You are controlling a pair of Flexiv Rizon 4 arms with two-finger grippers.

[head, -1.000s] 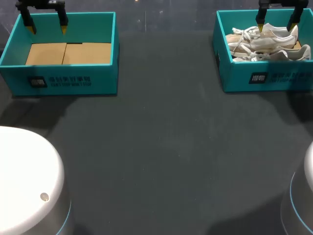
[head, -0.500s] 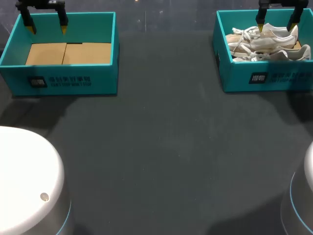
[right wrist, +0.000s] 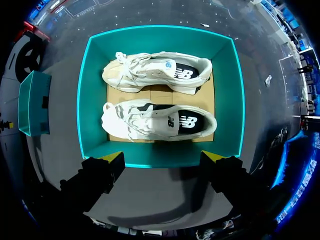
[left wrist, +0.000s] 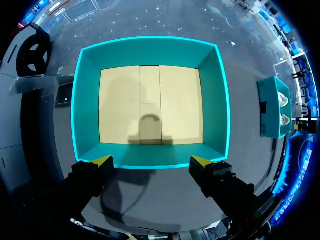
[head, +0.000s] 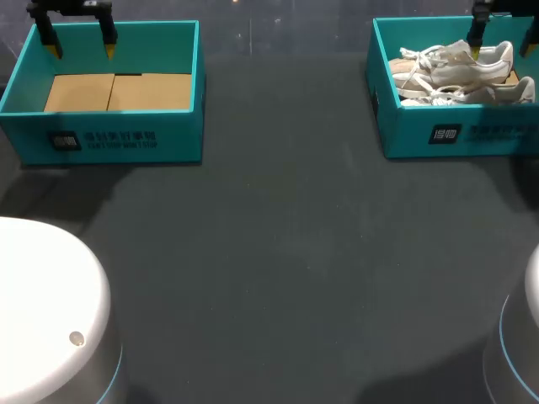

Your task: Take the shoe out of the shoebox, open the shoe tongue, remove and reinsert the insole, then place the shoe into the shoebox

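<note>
A dark table (head: 278, 252) holds two teal boxes, well apart. The left box (head: 109, 139) shows only its cardboard floor. The right shoebox (head: 438, 135) holds a pair of white shoes (right wrist: 160, 120), side by side, openings up. The left gripper (left wrist: 151, 161) and right gripper (right wrist: 164, 159) each hover above their box's edge, fingers spread wide and empty.

Left gripper (head: 80, 44) and right gripper (head: 503, 46) both point straight down, fingers spread wide, 2 yellow tips showing each.
</note>
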